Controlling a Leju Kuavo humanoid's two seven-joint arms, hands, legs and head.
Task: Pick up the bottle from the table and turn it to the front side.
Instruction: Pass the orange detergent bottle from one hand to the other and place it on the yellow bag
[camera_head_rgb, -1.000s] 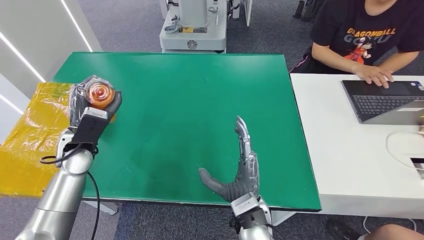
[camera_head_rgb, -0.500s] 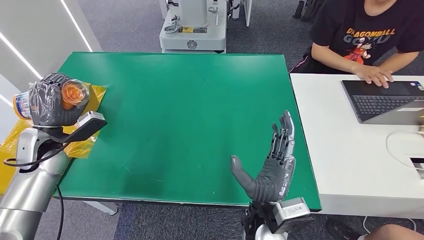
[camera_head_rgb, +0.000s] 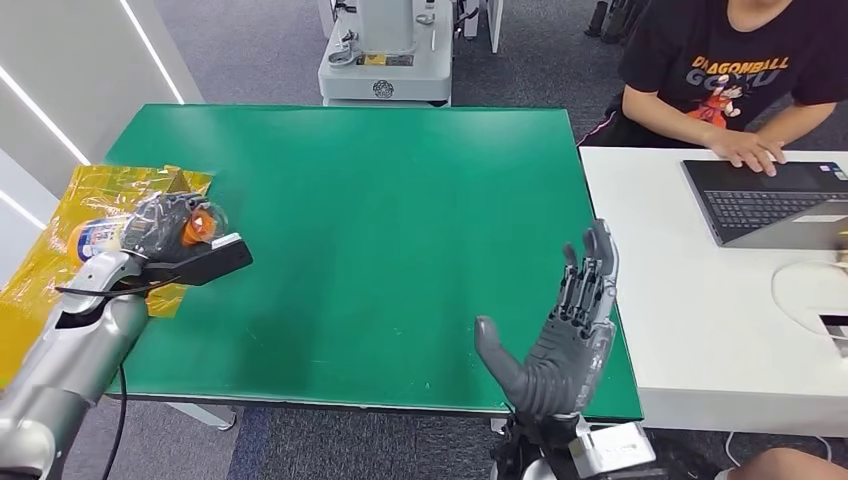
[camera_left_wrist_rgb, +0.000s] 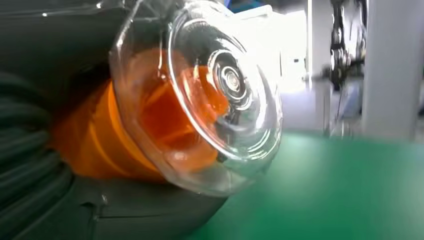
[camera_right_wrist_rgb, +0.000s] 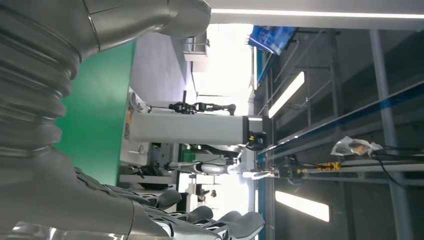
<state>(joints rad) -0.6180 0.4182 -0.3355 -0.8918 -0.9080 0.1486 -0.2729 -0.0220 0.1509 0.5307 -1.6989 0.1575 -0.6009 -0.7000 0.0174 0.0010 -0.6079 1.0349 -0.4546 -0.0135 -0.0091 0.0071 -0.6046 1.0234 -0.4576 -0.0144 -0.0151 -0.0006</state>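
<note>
The pick-up looks done: the left robot hand (camera_head_rgb: 150, 225) grips the bottle (camera_head_rgb: 110, 232) clear of the green surface (camera_head_rgb: 400, 200), lying on its side with its clear cap, with the orange lid inside, toward the surface's middle, so what remains, as I judge it, is turning its label to the front. The right robot hand (camera_head_rgb: 560, 335) holds nothing, fingers spread wide and upright. The bottle's label is too small to read; the seated person's shirt (camera_head_rgb: 745, 60) reads "DRAGONBALL".

From the head we look down on the green table (camera_head_rgb: 400, 220), which both close wrist views share.
</note>
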